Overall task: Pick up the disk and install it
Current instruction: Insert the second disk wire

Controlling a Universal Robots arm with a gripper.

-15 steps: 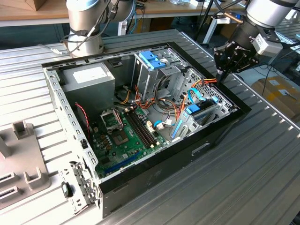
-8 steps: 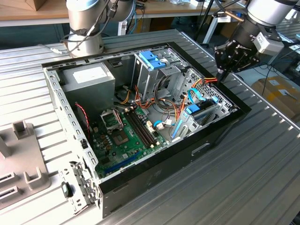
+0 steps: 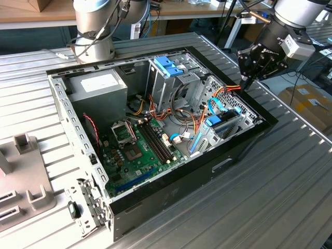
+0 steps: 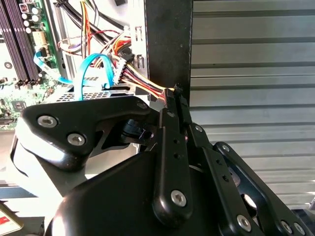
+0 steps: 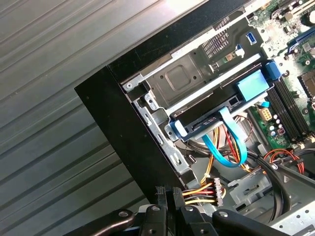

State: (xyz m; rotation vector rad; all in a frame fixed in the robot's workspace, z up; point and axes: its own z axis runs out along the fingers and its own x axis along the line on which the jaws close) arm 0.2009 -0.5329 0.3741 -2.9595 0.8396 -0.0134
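i have the black claw [image 3: 248,78] shut on the wires of a white power plug [image 5: 217,189], clear of the flat silver-grey disk in its light-blue frame [image 5: 224,110], seated in its bay.

**Disk seated in drive bay**

Disk [image 5: 216,105] sits inside the open computer case [image 5: 118,123], slid into the metal bay by the case's black front wall. Flat, grey, level with the bay; light-blue plastic frame along its edge, blue tab at one end. Blue ribbon cable [image 5: 221,142] plugs into its near end. In the exterior view the disk [image 3: 224,122] lies near the exterior view's right side of the case.
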